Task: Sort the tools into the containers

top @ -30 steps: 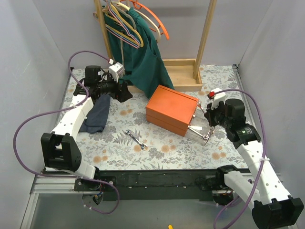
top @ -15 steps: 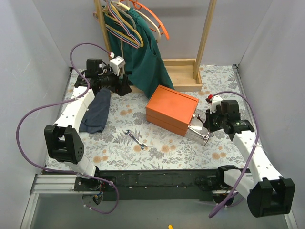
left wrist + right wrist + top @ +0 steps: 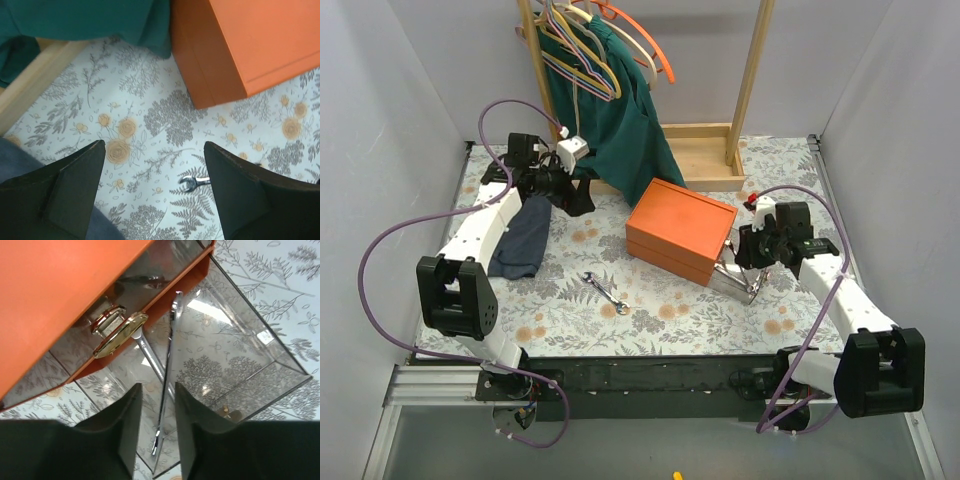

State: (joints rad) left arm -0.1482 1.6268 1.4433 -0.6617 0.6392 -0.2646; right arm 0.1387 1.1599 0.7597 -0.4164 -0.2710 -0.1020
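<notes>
A wrench (image 3: pixel 605 293) is seen slantwise on the bench (image 3: pixel 550 300) before the box (image 3: pixel 680 228), nearer the wide-spread left claw (image 3: pixel 153 145). The right claw (image 3: pixel 157 386), narrowly parted, is held at the drawer (image 3: pixel 240 355), over another wrench (image 3: pixel 169 370).

Flat orange box (image 3: pixel 680 225), its clear plastic drawer (image 3: pixel 250 360) pulled out, holding thin silver wrenches (image 3: pixel 166 380); another small silver wrench (image 3: pixel 605 293) lies on the surface (image 3: pixel 660 322), well apart.

Green garment (image 3: pixel 620 125) hangs on wooden rack (image 3: pixel 752 70) among coloured hangers (image 3: pixel 582 50); dark blue cloth (image 3: pixel 523 240) lies on floral tablecloth (image 3: pixel 665 312).
</notes>
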